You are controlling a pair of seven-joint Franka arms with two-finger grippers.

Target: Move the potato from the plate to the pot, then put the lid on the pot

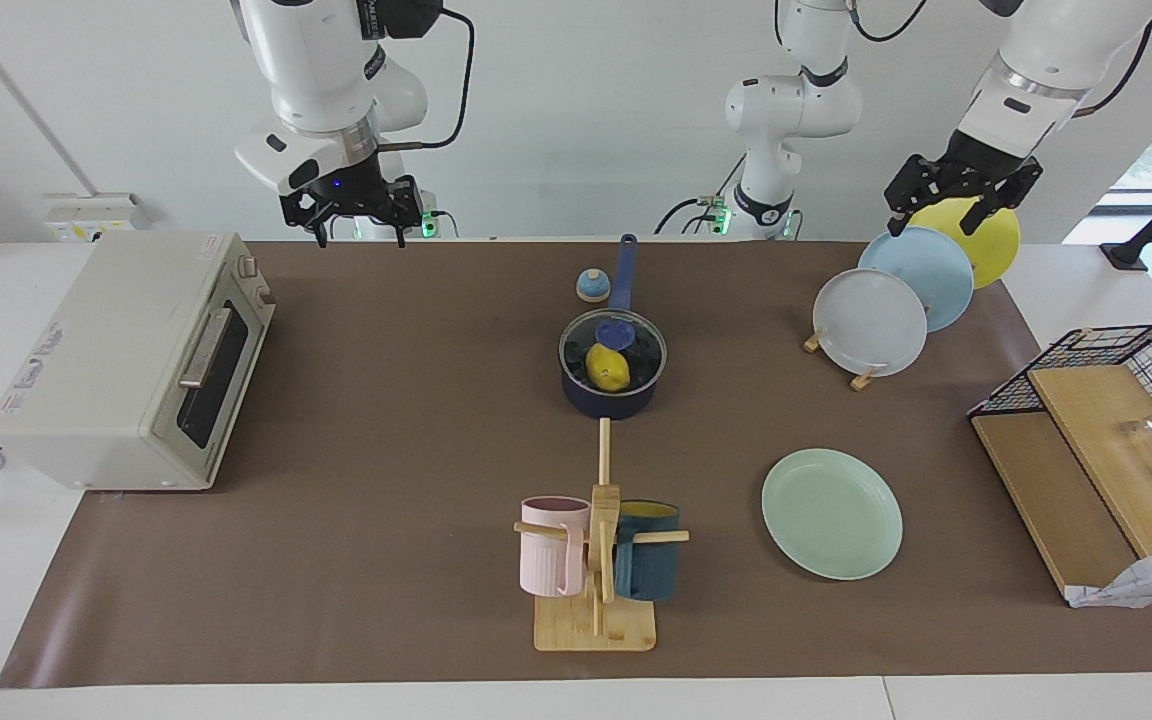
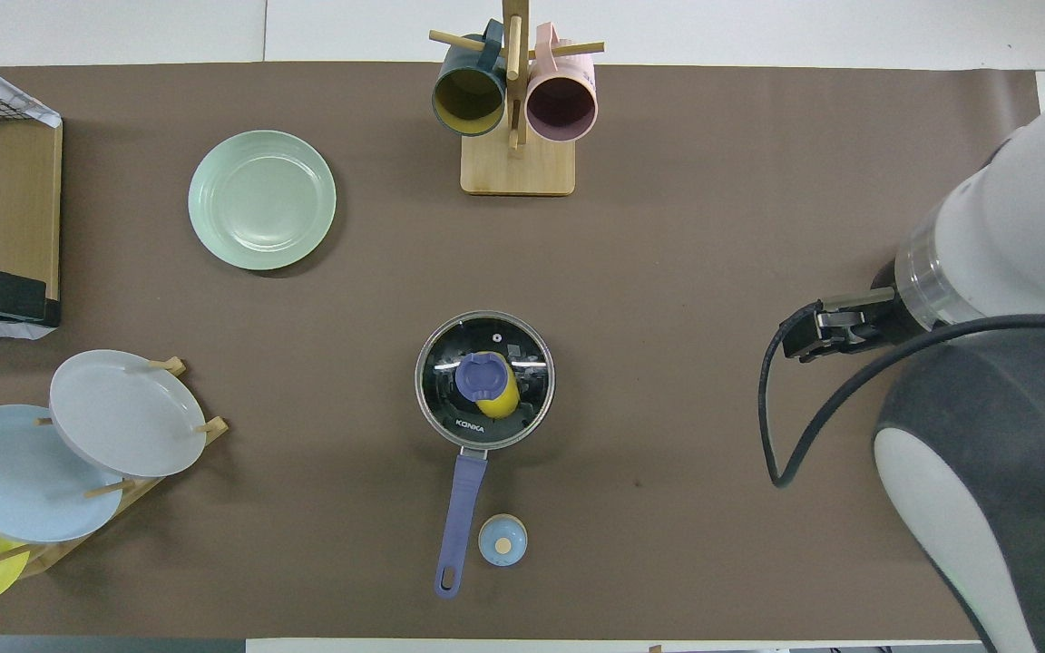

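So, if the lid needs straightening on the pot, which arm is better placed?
Probably right: the right gripper hangs over the mat, closer to the lid on the pot; the left gripper hangs over the plate rack.

Yellow potato (image 2: pixel 502 397) in lidded pot (image 1: pixel 612 398) — mint plate (image 1: pixel 831 513) bare

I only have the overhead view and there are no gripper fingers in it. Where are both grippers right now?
Observer: The right gripper hangs open over the mat, next to a toaster oven that your view misses.
Operator: And the left one?
Observer: The left gripper is up over the upright yellow plate, open and holding nothing.
Operator: Is the lid seated properly?
Observer: From this side the lid sits level on the pot, with the potato inside.
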